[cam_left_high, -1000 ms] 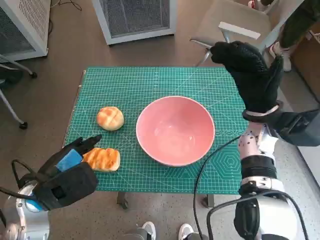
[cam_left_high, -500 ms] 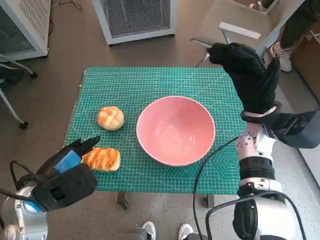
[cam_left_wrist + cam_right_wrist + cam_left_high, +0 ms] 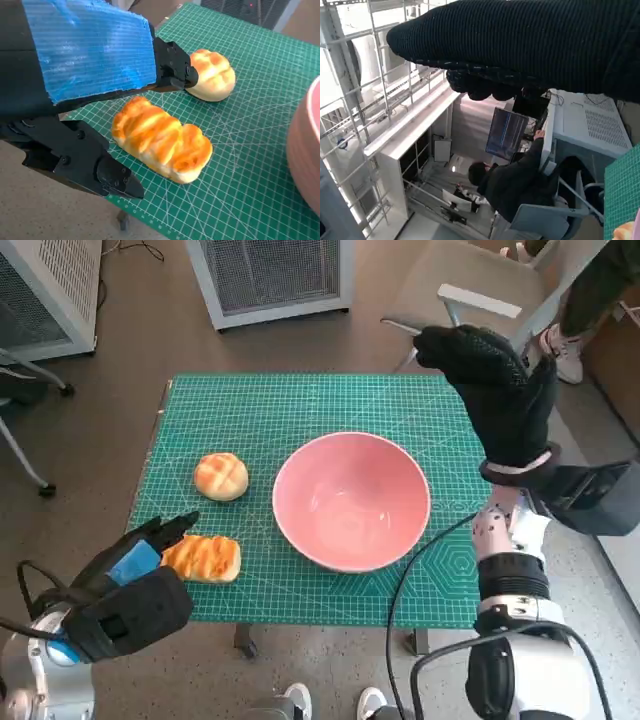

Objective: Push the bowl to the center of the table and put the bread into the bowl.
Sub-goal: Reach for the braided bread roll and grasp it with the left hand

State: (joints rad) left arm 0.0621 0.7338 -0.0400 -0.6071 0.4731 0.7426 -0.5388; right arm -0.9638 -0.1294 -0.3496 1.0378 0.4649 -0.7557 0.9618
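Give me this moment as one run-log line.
bowl: mid-table, empty | long bread: on mat, between open left hand fingers, ungripped | round bread: on mat | right hand: raised, empty

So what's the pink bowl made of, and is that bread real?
The pink bowl looks like smooth plastic or glazed ceramic: even colour, soft sheen. The long bread has a glossy, very uniform crust, so it may be a foam or plastic model; I can't be sure.
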